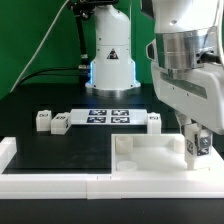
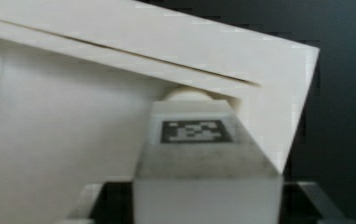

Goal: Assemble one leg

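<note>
My gripper is opening around a white leg that stands upright at the near corner of the large white panel, on the exterior view's right. In the wrist view the leg shows its square tag, and its rounded end sits at a corner hole of the panel. The gripper is around the leg's upper part, with a dark finger on each side. Three more legs lie on the table: two on the exterior view's left and one beside the marker board.
The marker board lies flat behind the panel. A white L-shaped wall runs along the front and left of the black table. The arm's base stands at the back with cables beside it.
</note>
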Tool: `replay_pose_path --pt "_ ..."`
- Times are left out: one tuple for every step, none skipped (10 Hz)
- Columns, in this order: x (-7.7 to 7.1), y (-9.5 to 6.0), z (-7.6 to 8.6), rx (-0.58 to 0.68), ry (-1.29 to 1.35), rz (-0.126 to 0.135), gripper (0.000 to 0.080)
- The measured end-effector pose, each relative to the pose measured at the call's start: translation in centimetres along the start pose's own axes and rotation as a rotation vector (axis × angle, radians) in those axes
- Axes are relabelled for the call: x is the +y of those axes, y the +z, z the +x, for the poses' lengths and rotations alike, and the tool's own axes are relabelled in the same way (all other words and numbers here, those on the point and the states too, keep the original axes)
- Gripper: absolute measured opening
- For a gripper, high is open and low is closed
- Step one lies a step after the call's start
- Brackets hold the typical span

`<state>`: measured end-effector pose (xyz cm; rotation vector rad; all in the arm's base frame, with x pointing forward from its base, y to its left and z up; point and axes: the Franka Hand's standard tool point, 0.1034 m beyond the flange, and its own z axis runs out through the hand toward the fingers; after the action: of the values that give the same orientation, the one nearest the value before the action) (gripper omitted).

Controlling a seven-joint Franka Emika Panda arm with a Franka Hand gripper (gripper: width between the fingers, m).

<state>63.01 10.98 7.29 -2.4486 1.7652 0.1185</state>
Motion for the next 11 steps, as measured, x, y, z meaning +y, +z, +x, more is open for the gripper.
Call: replay_pose_path --pt "0.0 0.0 -0.1 0.0 -0.002 0.0 0.0546" --pt "-0.1 0.0 -0.4 0.001 -0.069 -0.001 0.0546" --pt "-0.2 0.0 -0.4 0.001 -0.26 0.001 0.0627" --pt "-0.2 0.0 -0.6 0.0 -0.378 0.002 0.0645" --pt "-0.2 0.1 -1.0 0.002 -0.535 -0.004 0.0645" --pt "-0.3 0.1 -1.4 0.002 -0.685 -0.006 0.0649" --pt "-0.3 0.1 -1.4 0.001 -0.821 -0.006 0.0649" --pt "-0.3 0.1 -1.3 0.001 -0.962 -0.007 0.0649" --pt "-0.2 0.2 -1.3 0.0 -1.072 -0.008 0.0649" --pt "-0.1 0.4 -1.1 -0.008 -1.263 -0.016 0.0649" --pt "-0.1 0.4 -0.9 -0.008 -1.372 -0.019 0.0649"
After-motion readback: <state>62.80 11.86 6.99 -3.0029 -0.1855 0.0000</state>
